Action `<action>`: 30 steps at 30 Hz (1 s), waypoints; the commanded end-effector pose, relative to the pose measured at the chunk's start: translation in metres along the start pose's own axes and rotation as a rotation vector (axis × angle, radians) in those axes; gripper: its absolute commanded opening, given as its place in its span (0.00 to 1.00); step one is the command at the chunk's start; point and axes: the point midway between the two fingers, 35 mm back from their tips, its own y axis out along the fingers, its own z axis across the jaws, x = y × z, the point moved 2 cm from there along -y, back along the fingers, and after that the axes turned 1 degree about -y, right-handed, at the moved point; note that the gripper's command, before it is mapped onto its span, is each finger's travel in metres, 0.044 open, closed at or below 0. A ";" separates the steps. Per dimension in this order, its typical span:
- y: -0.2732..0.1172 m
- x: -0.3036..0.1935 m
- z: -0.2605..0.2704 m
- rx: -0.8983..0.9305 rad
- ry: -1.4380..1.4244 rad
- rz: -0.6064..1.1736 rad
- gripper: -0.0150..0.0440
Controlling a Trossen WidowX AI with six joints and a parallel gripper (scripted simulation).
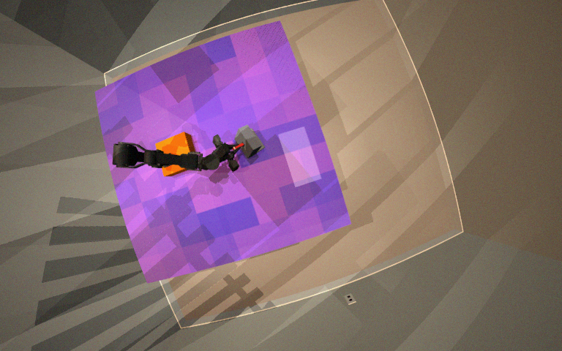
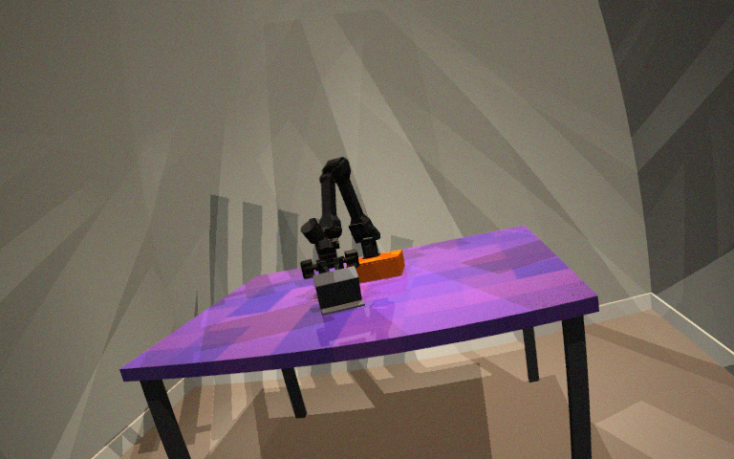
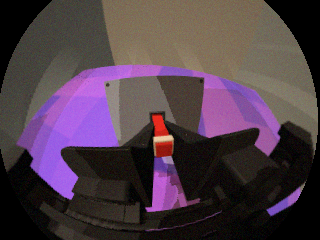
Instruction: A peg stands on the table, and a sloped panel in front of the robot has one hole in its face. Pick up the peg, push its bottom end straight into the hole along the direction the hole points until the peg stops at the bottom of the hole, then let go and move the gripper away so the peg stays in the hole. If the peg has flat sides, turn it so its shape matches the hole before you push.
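Observation:
The red square peg (image 1: 238, 146) (image 3: 163, 146) has a pale band near its top end. My gripper (image 1: 235, 148) (image 3: 158, 124) is shut on it. The peg points away from the wrist camera, toward the sloped panel. The grey sloped panel (image 1: 246, 135) (image 2: 336, 277) (image 3: 135, 97) shows its face with two dark corner dots in the wrist view. The dark square hole is at the peg's far end, its upper edge showing just above the red. The peg's far end is at or in the hole mouth; how deep it sits cannot be told. Its sides look roughly lined up with the hole.
An orange block (image 1: 175, 145) (image 2: 381, 266) lies beside and partly under the arm, near the arm's base. The table (image 1: 232, 227) (image 2: 460, 281) has a purple patchwork top. A pale rectangular patch (image 1: 300, 156) shows on it beyond the panel.

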 end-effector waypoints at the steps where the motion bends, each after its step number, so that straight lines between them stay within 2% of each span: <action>1: 0.003 0.000 -0.002 -0.004 0.003 0.000 0.25; 20: 0.004 0.000 -0.001 0.001 0.001 0.001 0.25; 30: 0.004 0.000 -0.001 0.001 0.001 0.001 0.70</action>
